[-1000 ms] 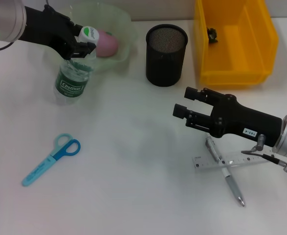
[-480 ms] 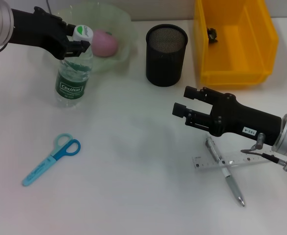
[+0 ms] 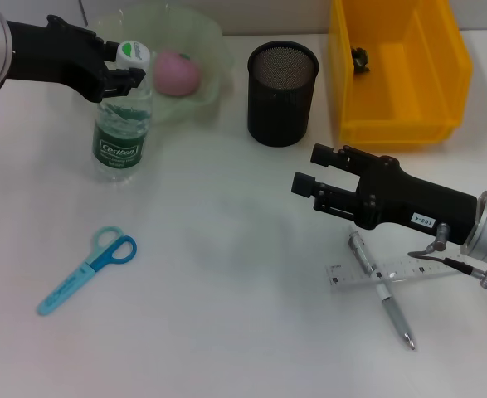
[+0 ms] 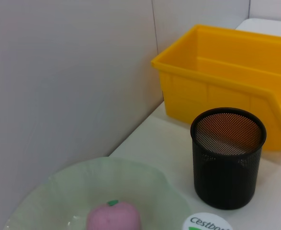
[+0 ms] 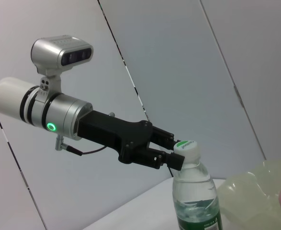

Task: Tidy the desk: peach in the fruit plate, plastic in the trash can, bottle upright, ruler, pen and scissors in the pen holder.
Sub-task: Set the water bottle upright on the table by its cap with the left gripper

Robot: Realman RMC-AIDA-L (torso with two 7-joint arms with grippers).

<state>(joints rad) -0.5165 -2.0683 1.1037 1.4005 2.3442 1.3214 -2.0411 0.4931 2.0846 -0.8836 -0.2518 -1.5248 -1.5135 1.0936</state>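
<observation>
The bottle (image 3: 124, 116) stands almost upright, its top still leaning to the right, near the far left corner of the counter (image 3: 226, 274), just in front of the fruit plate (image 3: 206, 41), so this step looks almost done. The left tool (image 3: 127, 76) is at the bottle neck, just under the white cap (image 3: 133, 54); from the right wrist view its fingers seem to be around the neck, but I cannot tell whether they clench it or have let go. The peach (image 3: 177, 72) lies already in the fruit plate. Something small and dark lies in the far corner of the yellow trash can (image 3: 392, 124) — it may be the plastic, though it is too small to tell.

Left to do after the bottle, in my judgement, are three things: the scissors (image 3: 85, 280) near the front left edge, and the ruler (image 3: 392, 272) and the pen (image 3: 382, 290), which lie crossed near the front right edge. The pen holder (image 3: 282, 93) between plate and trash can looks empty.

The right tool (image 3: 308, 170) hovers released over the counter, close to ruler and pen, holding nothing.

The green bottle label reads "Cestbon" — the same word shows partly on the cap. A small tag on the right arm has figures that I cannot read with certainty.
</observation>
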